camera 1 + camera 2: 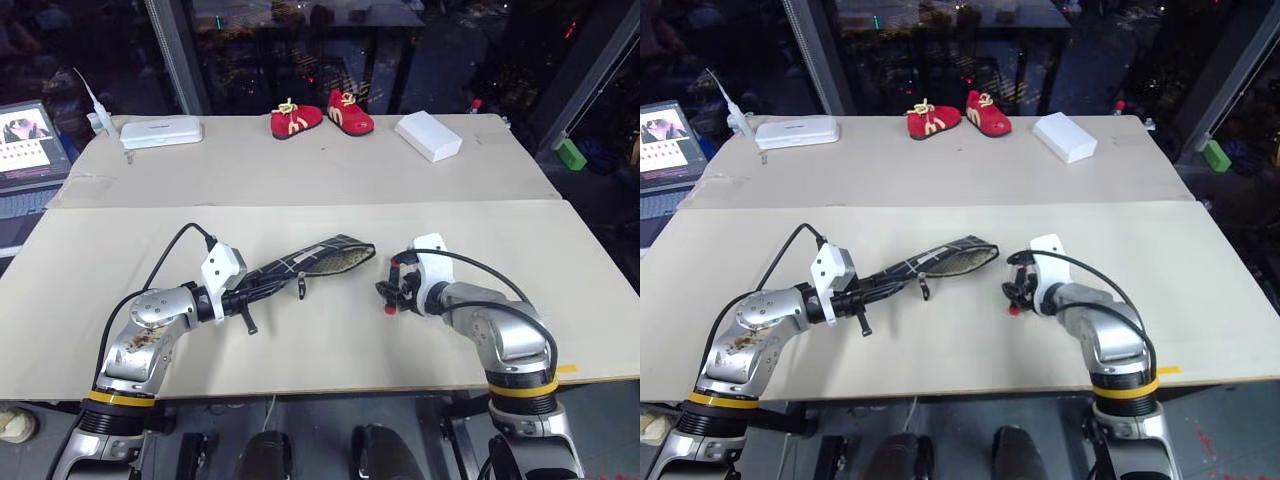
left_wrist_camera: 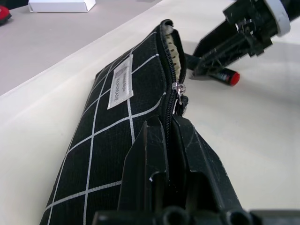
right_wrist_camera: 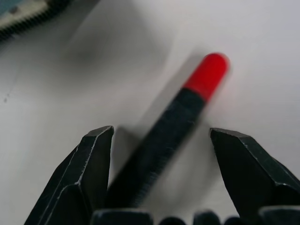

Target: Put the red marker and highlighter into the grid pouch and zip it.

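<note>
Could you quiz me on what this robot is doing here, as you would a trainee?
1. True or false: the grid pouch is zipped fully shut.
2. Which tool grips the pouch: A left tool, B right tool?
3. What lies between the right tool's open fingers?

Key: 1 false, its end gapes open. 2 A. 3 The red marker, lying on the table, not yet gripped.

The left gripper (image 2: 171, 136) is clamping the grid pouch (image 2: 117, 122), its zipper gaping beside the red marker (image 2: 225, 76).
</note>
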